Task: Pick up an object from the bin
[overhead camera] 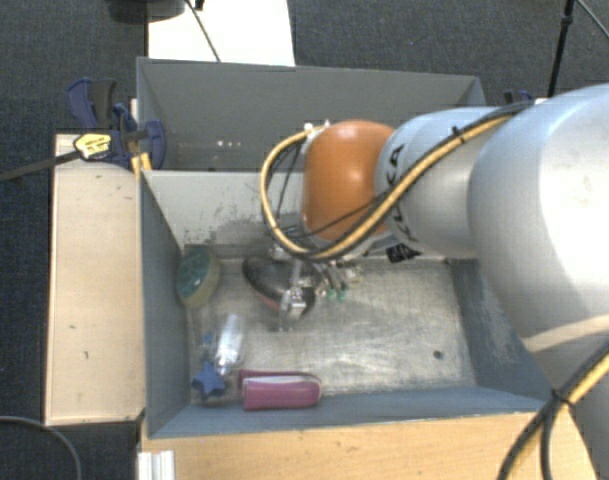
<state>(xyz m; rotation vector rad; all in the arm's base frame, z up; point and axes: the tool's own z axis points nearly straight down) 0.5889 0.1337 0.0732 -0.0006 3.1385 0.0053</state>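
The arm (pixel 514 188) enters the bin (pixel 284 118) from the right, and its orange cover (pixel 344 178) and looped cables (pixel 272 183) overhang the rear half of the floor. The gripper (pixel 302 298) is low, near the floor, left of centre. Whether it is apart or together cannot be told: its tip is crowded by wrist hardware and shadow.

Nearest item: a dark, rounded object (pixel 261 276) just left of the gripper, towards the back left of the floor. Its long axis appears to run from upper left to lower right, with the lower end meeting the gripper. That end is hidden, so contact cannot be confirmed, nor can its kind.

Other contents:
- A green round pad (pixel 196 274) leans against the left wall.
- A clear plastic piece with a blue end (pixel 222 350) lies near the front left corner, long axis roughly front to back.
- A pink oblong block (pixel 281 390) lies along the front wall, long axis left to right.
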